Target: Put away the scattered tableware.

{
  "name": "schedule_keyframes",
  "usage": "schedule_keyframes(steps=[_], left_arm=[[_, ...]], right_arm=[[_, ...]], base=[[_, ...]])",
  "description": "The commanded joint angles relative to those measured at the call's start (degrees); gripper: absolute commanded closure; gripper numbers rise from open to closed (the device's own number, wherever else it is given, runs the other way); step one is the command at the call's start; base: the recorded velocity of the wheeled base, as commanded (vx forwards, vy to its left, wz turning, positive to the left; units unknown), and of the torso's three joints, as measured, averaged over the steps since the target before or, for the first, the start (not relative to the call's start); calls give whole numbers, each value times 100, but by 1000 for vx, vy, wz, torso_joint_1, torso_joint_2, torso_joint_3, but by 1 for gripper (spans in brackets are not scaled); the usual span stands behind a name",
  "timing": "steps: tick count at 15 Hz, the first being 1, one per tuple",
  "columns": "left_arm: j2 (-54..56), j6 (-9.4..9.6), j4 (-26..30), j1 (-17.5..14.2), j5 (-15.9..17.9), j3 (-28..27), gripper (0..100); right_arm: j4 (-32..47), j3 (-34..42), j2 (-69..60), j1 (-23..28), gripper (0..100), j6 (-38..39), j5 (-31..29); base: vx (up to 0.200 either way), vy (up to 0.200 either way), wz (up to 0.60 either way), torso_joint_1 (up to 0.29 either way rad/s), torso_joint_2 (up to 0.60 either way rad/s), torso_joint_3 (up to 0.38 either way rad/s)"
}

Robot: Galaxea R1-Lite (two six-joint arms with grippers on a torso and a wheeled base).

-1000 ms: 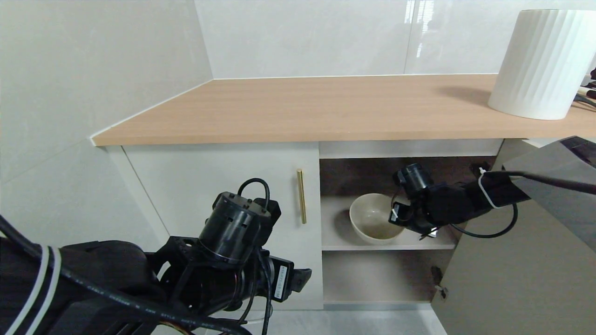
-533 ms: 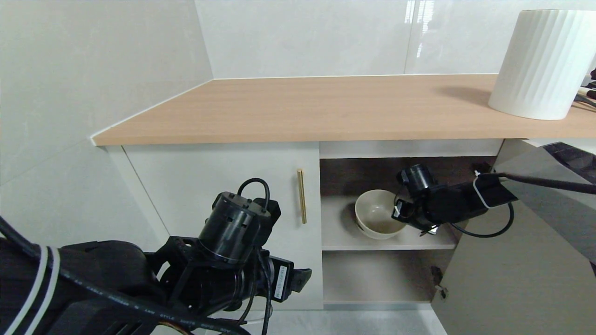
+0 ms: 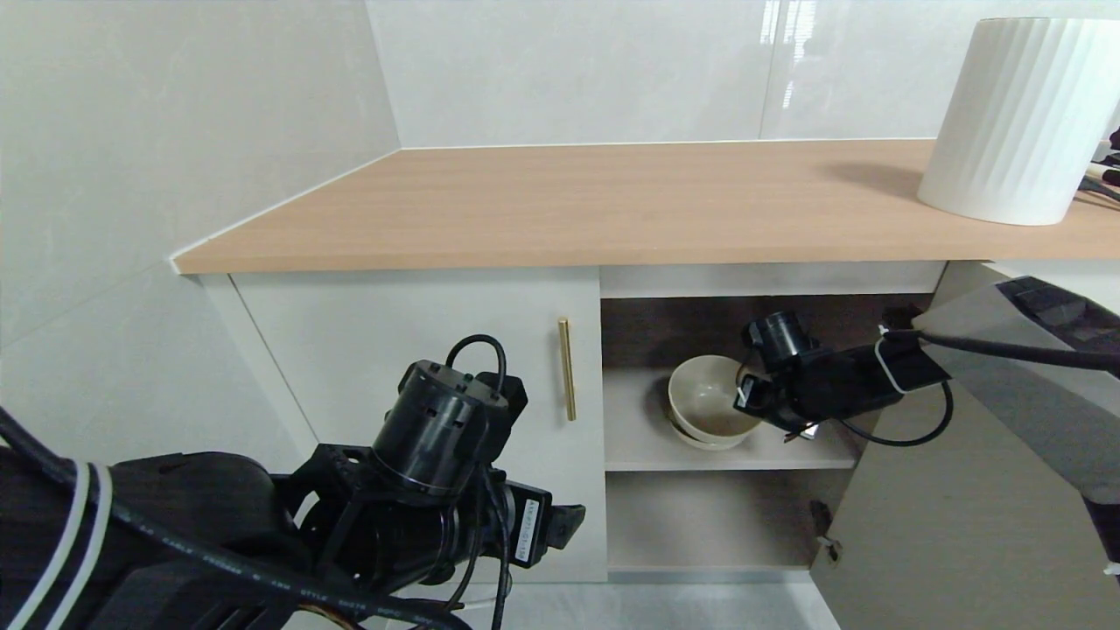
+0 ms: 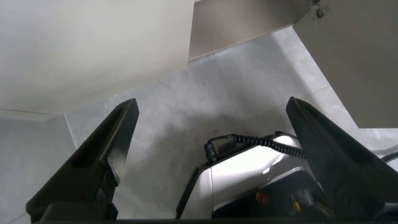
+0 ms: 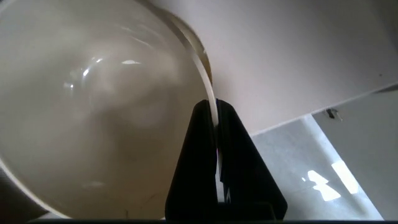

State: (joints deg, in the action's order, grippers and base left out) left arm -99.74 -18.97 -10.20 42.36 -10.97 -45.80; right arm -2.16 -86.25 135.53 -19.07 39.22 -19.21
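A beige bowl (image 3: 703, 404) is tilted inside the open cabinet, just above its upper shelf (image 3: 639, 442). My right gripper (image 3: 745, 395) reaches in from the right and is shut on the bowl's rim. In the right wrist view the black fingers (image 5: 200, 149) pinch the thin rim of the bowl (image 5: 93, 106), and a second pale rim (image 5: 189, 38) shows just beyond it. My left gripper (image 4: 211, 158) hangs low in front of the closed left door, over the grey floor. It is open, with nothing between its fingers (image 4: 102, 162).
The wooden countertop (image 3: 612, 201) carries a tall white ribbed container (image 3: 1019, 114) at the right. The left door (image 3: 420, 332) is closed and has a gold handle (image 3: 566, 367). The right door (image 3: 962, 516) stands swung open beside my right arm. A lower shelf (image 3: 709, 525) lies beneath.
My right gripper has carried the bowl a little deeper into the cabinet, tipping it more. The left arm has stayed still.
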Motion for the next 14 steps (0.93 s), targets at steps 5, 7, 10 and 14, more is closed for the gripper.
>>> schedule_keyframes(steps=[5, 7, 10, 14], left_arm=[[-1, -2, -8, 0, -1, 1, 0], [8, -2, -8, 0, -1, 1, 0], [-1, -2, -8, 0, -54, 1, 0], [8, -2, -8, 0, -54, 1, 0]], right_arm=[[5, -155, 166, 35, 100, -11, -12], [5, -155, 184, 35, 0, -19, -12], [5, -164, 184, 26, 0, -11, -12], [5, -138, 131, -9, 0, -2, -12]], base=[[0, 0, 0, 0, 0, 0], [0, 0, 0, 0, 0, 0], [0, 0, 0, 0, 0, 0], [0, 0, 0, 0, 0, 0]])
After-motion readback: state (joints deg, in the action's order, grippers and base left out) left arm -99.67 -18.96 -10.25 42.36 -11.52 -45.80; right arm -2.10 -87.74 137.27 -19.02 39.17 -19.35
